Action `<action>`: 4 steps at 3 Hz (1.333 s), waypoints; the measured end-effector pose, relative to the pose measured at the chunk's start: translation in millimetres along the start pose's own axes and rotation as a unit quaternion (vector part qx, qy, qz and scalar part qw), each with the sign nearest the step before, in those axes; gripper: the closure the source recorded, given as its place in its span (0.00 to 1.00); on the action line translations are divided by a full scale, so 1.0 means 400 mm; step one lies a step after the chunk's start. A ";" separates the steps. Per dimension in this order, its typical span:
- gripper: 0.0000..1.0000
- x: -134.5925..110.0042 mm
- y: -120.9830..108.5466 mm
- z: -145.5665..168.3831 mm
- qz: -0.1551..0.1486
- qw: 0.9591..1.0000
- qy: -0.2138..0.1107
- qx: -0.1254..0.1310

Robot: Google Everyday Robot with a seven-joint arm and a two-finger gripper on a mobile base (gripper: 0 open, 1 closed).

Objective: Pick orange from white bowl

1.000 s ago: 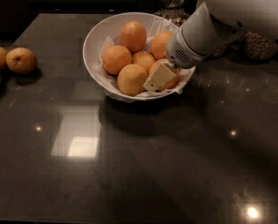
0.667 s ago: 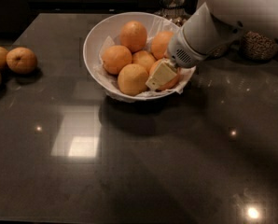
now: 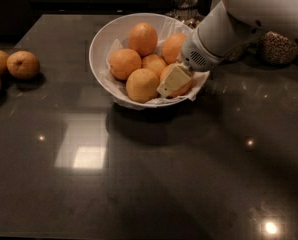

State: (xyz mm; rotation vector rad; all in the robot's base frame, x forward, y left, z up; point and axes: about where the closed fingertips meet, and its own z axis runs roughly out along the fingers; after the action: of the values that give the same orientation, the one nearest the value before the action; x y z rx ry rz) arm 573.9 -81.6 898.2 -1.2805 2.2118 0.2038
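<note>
Your gripper (image 3: 175, 80) showed no change of position over the preceding second. It stayed low in the white bowl (image 3: 100, 39), against the orange (image 3: 185, 87) at the near right side. No lift had begun. Whether it had closed on that fruit could not be determined.

The bowl (image 3: 101, 36) was white, round and wide, with a thin rim. It stood upright on the dark counter (image 3: 139, 184) and was lined with crumpled white paper (image 3: 111, 76). It held 6 smooth, bright oranges (image 3: 143, 38), heaped and touching one another. The orange (image 3: 185, 88) under inspection lay at the bowl's front right, resting on the paper against its neighbours, largely covered. The gripper (image 3: 171, 83) sat on it, inside the rim, entering from the right.
</note>
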 end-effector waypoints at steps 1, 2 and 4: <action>0.48 -0.004 -0.001 -0.006 0.000 1.000 0.000 0.000; 0.71 -0.004 -0.001 -0.006 0.000 1.000 0.000 0.000; 1.00 -0.008 -0.002 -0.011 0.000 1.000 0.000 0.000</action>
State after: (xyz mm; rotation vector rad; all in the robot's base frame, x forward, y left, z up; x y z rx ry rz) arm 573.8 -81.5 903.7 -1.2806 2.2115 0.2038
